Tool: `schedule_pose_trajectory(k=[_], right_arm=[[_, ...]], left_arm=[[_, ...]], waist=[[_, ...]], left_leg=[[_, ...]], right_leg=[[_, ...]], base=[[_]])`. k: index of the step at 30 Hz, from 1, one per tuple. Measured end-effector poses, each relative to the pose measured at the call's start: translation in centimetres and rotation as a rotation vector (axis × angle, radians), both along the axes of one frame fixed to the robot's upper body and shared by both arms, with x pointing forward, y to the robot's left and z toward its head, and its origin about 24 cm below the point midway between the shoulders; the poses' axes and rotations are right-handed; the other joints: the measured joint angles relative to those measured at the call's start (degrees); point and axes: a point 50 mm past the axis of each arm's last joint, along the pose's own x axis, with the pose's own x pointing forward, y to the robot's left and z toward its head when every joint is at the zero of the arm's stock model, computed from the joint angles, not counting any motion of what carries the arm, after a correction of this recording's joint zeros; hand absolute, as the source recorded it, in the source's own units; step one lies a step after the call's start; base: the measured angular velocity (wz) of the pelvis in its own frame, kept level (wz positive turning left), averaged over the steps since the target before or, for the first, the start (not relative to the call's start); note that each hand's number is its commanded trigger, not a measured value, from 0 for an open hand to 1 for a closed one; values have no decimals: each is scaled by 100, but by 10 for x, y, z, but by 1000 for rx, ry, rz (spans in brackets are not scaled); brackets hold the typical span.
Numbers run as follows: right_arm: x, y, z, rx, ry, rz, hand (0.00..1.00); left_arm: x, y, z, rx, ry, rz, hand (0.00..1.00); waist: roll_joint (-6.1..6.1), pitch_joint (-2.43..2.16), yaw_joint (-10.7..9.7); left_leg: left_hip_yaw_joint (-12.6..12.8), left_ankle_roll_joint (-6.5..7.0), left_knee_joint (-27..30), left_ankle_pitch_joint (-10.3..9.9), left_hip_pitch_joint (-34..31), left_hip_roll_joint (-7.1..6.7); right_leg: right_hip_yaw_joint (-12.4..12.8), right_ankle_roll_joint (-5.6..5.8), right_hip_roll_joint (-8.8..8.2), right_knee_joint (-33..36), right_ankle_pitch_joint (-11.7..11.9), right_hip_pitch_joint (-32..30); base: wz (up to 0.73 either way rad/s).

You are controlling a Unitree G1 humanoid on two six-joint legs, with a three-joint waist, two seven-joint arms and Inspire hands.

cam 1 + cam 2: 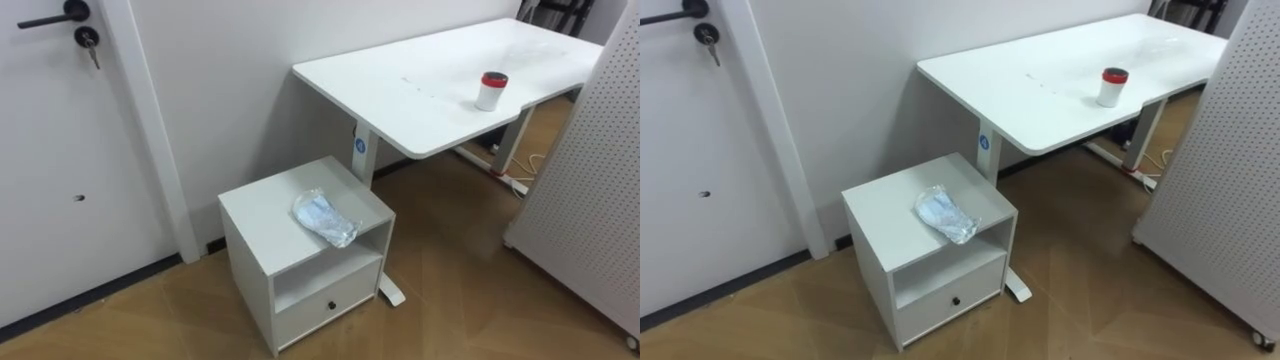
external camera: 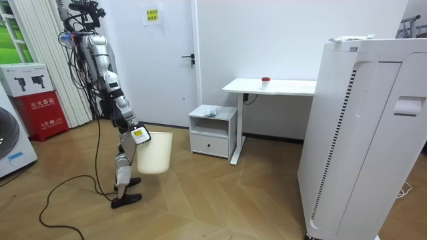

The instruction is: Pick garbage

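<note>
A crumpled clear plastic bag (image 1: 325,217) with bluish-white stuff inside lies on top of a small white cabinet (image 1: 262,215) with an open shelf and a drawer. In the room view the bag (image 2: 211,112) shows on that cabinet, a few steps ahead of where I stand on the wooden floor at the room view's left. My right hand (image 2: 137,134) grips the rim of a cream waste bin (image 2: 155,153), which hangs beside my leg, off the floor. A small white cup with a red lid (image 1: 491,90) stands on the white desk (image 1: 420,85).
The desk stands right of the cabinet against the wall, and a closed white door (image 1: 60,150) is to the left. A white perforated panel (image 1: 590,190) stands at the right. In the room view a tall white appliance (image 2: 360,133) fills the right side.
</note>
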Motion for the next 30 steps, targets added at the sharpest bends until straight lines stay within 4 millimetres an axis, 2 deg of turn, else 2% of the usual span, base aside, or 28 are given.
schedule_pose_trajectory(k=[6,9,12,13,15,16,17,18,19,20,21,22,23,24,25,26,27,28,29,30], right_arm=[[-2,0,0,0,4,-3,100],[2,0,0,1,-3,3,100],[4,0,1,12,-16,12,100],[5,0,1,14,-17,13,100],[3,1,0,22,-11,6,100],[2,0,0,21,-10,-4,100],[1,-1,1,20,-14,-27,100],[4,-2,1,18,-20,-30,100],[3,-3,1,16,-20,-38,100],[-1,-5,1,1,-5,-46,100],[-3,-7,2,-10,0,-53,100],[-7,-11,3,-27,11,-71,100],[-13,-14,3,-38,34,-80,100],[-14,-14,3,-43,39,-82,100],[-14,-13,2,-50,49,-76,100],[-15,-14,2,-59,59,-55,100],[-14,-14,3,-63,58,-47,100],[-11,-14,3,-66,54,-30,100],[-10,-14,3,-70,51,-14,100],[-9,-14,3,-71,48,-5,100]], left_arm=[[-4,1,0,11,18,-28,0],[-3,2,0,10,21,-27,0],[-6,7,1,18,29,-2,0],[-7,9,2,23,33,0,0],[-11,12,2,28,49,4,0],[-17,11,2,24,69,6,0],[-17,11,1,19,77,8,0],[-16,11,1,20,78,7,0],[-15,12,2,23,80,-6,0],[-17,10,1,18,87,-17,0],[-16,8,1,14,87,-33,0],[-15,6,0,4,86,-50,0],[-16,6,1,3,86,-48,0],[-18,7,1,4,90,-47,0],[-24,7,1,6,102,-41,0],[-27,7,1,3,108,-34,0],[-26,6,1,0,103,-31,0],[-24,6,1,-5,85,-34,0],[-23,6,1,-12,70,-37,0],[-20,6,1,-14,59,-37,0]], waist=[[-17,-8,-4],[7,-6,54],[26,15,63],[51,3,63],[26,-1,45],[4,-13,42],[-11,-2,30],[-20,1,-5],[-82,24,-111],[-139,9,-108],[-137,10,-91],[-130,9,-67],[-129,1,3],[-85,3,61],[-99,-1,185],[-100,-10,243],[-136,-28,242],[-165,-26,238],[-240,-3,238],[-304,17,224]], left_leg=[[-18,0,69,-3,-7,15],[21,-37,425,-129,-184,111],[77,-109,1027,-407,-478,245],[101,-148,1249,-544,-586,314],[177,-206,1435,-637,-621,399],[229,-223,1451,-642,-601,429],[323,-275,1614,-605,-682,420],[390,-354,1790,-542,-808,425],[466,-449,2385,-259,-1236,390],[543,-412,2319,-208,-1511,269],[539,-384,2058,-199,-1648,172],[564,-430,1382,-11,-1908,20],[615,-454,630,397,-2082,-35],[670,-450,357,629,-2129,-19],[728,-413,-110,1099,-2130,10],[792,-317,-283,1532,-2030,0],[846,-193,-265,1659,-2010,-12],[992,-48,-94,1665,-2014,-61],[1077,131,177,1525,-2015,-132],[1143,156,302,1426,-2020,-150]], right_leg=[[-29,1,12,22,-2,-7],[-7,-46,84,217,-70,-183],[3,-120,166,666,-373,-424],[14,-176,196,922,-545,-543],[54,-293,204,1201,-762,-619],[74,-321,211,1252,-804,-606],[94,-341,220,1287,-828,-622],[97,-361,218,1302,-841,-632],[185,-419,212,1311,-873,-590],[386,-463,179,1314,-917,-567],[515,-476,177,1309,-935,-561],[756,-490,175,1291,-975,-574],[934,-452,178,1241,-996,-504],[980,-433,164,1196,-1010,-467],[1125,-393,85,1146,-1052,-373],[1225,-347,4,1042,-1103,-275],[1254,-309,-26,988,-1136,-235],[1264,-223,-150,917,-1216,-154],[1232,-143,-253,882,-1248,-69],[1204,-104,-315,881,-1248,-34]], base=[[1],[-7],[-13],[-5],[-5],[0],[13],[48],[58],[58],[37],[21],[6],[-35],[-64],[-66],[-53],[-47],[-45],[-39]])
